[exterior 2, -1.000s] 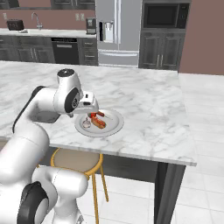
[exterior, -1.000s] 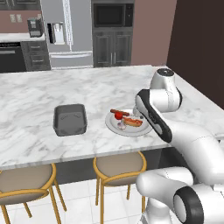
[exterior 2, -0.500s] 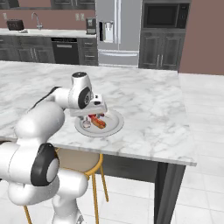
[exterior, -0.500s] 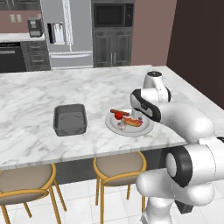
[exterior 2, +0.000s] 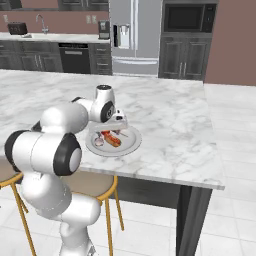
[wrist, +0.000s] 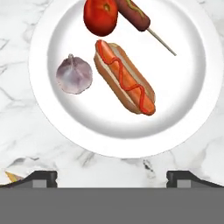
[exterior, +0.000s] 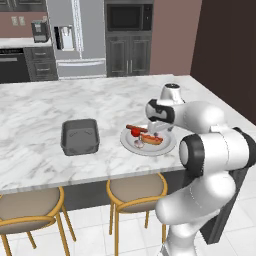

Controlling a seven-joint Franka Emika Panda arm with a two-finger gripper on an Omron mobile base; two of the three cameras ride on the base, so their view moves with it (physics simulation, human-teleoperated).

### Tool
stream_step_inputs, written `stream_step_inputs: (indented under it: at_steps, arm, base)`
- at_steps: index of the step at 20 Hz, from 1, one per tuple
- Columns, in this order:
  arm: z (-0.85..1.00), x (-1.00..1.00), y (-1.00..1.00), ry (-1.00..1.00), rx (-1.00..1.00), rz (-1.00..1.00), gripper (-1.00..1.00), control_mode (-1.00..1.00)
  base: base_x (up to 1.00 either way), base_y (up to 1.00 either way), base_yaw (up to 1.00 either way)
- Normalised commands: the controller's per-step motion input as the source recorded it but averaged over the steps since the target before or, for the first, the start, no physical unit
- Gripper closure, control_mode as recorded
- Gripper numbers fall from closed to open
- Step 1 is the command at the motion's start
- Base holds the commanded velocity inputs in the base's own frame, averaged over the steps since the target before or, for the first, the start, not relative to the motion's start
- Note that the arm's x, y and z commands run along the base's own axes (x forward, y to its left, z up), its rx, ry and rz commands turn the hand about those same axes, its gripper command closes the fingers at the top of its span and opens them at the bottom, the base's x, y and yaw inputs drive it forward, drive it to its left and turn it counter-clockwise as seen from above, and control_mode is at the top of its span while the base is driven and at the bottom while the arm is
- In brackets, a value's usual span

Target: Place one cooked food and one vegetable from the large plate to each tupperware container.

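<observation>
We see the pincer released, jaws wide, above the large plate. Directly ahead of it lies the hot dog; garlic, tomato alongside. One tupperware container sits well apart.

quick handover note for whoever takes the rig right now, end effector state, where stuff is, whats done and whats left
End effector: open, empty, above the large plate.
Plate holds a hot dog, corn dog on a stick, tomato and garlic bulb.
One tupperware container sits empty on the marble island, left of the plate in the left base view.
Done: nothing moved.
Left: one cooked food and one vegetable into each container.
</observation>
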Motion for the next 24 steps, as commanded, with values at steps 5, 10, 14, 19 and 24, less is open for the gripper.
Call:
stream_step_inputs:
  at_steps: [5, 10, 14, 19, 24]
  arm:
    - [-0.49, 0.32, -0.04, 0.00, 0.00, 0.00, -1.00, -1.00]
    - [-0.45, 0.26, -0.09, 0.00, 0.00, 0.00, -1.00, -1.00]
    - [-0.18, 0.44, -0.05, -0.03, -0.01, 0.03, -1.00, -1.00]
    - [-0.26, 0.37, 0.00, 0.00, 0.00, 0.02, -1.00, -1.00]
    - [-0.28, 0.23, 0.00, 0.04, 0.00, 0.04, -1.00, -1.00]
  base:
    - [0.00, 0.00, 0.00]
    - [0.00, 0.00, 0.00]
    - [0.00, 0.00, 0.00]
    - [0.00, 0.00, 0.00]
    - [0.00, 0.00, 0.00]
